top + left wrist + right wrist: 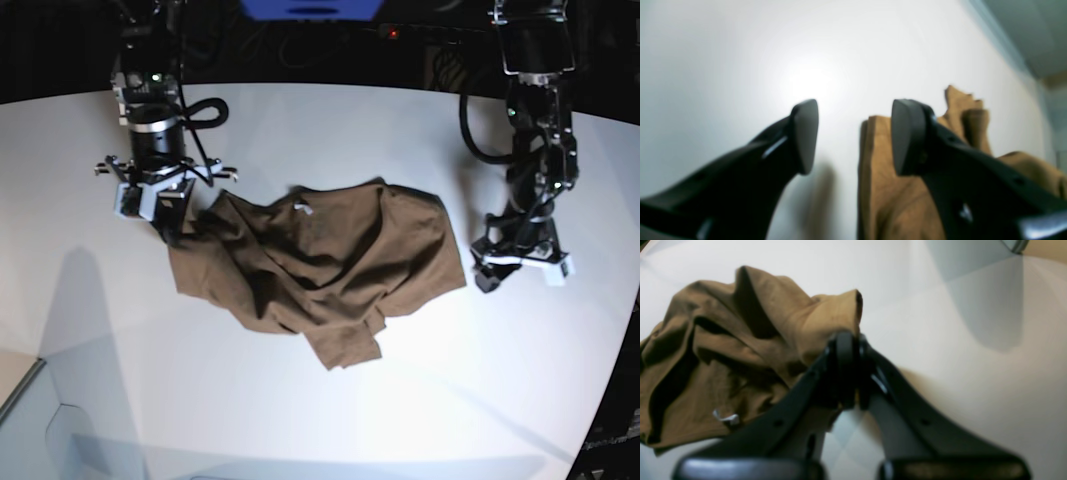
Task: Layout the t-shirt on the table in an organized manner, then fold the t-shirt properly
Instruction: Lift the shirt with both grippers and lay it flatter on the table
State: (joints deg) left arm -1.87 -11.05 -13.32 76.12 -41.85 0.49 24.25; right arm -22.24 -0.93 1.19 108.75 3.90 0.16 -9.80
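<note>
Seemingly t-shirt (740,350) edge in right claw (846,373), left claw (853,136) beside it.

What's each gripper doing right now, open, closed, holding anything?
Left gripper: open, holding nothing, beside the t-shirt above the table.
Right gripper: closed, pinching a fold of the t-shirt's edge.

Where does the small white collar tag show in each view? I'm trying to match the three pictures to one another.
Left wrist: not in view; only a brown edge of the t-shirt shows.
Right wrist: white tag at lower left, on the crumpled cloth.
Base: tag near the shirt's upper middle edge.
Shared landmark: the t-shirt on the white table.
</note>
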